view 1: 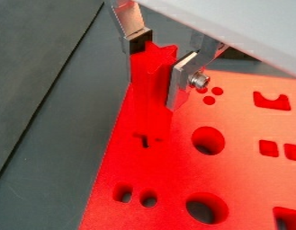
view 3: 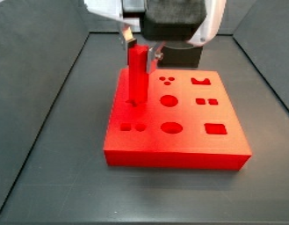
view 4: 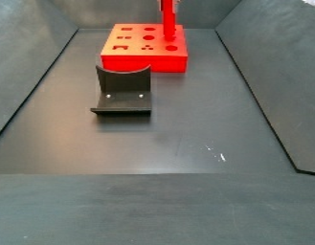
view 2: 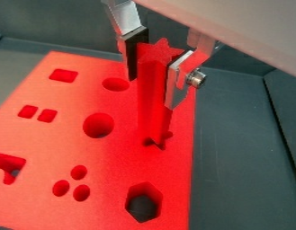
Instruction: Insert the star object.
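Note:
The star object (view 2: pixel 150 103) is a tall, slim red peg with a star-shaped end and stands upright between my fingers. My gripper (view 2: pixel 156 65) is shut on its upper part; it also shows in a wrist view (view 1: pixel 158 63) and a side view (view 3: pixel 140 48). The peg's lower end meets the red block (view 3: pixel 182 141) at a small star-shaped hole (view 1: pixel 144 140) near one long edge. I cannot tell how deep it sits. The peg (view 3: pixel 134 75) shows in both side views (view 4: pixel 168 19). The block (view 4: pixel 122 59) lies at the far end of the floor.
The block has several other holes: round (view 2: pixel 98 125), square (view 2: pixel 64 75), hexagonal (view 2: pixel 141 204). The dark fixture (view 4: pixel 123 92) stands on the grey floor in front of the block. Dark walls enclose the floor (view 4: pixel 186 163).

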Controlling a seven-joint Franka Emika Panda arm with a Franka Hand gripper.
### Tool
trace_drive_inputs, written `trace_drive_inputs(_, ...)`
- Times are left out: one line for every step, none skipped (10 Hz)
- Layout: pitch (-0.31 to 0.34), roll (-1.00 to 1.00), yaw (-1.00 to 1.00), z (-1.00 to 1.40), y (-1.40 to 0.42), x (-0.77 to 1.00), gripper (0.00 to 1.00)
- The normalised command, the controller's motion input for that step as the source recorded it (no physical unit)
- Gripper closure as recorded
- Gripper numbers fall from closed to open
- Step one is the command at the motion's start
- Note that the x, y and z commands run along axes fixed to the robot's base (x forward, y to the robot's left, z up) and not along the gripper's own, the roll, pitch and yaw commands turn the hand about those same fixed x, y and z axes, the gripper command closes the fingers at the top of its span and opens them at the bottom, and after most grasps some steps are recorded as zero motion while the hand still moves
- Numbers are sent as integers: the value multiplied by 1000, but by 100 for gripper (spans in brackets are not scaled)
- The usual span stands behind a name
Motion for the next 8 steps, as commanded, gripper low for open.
trace_drive_inputs(-4,14,0,-194,26,-43,100)
trace_drive_inputs(-31,0,0,-106,34,-137,100)
trace_drive_inputs(-33,0,49,-54,0,-20,100)
trace_drive_inputs(-44,0,43,-89,0,-6,100)
trace_drive_inputs(-54,0,66,-80,0,-49,100)
trace_drive_inputs(-83,0,134,-129,0,-97,100)
trace_drive_inputs(-91,0,254,-154,0,-89,100)
trace_drive_inputs(-13,0,140,-129,0,11,100)
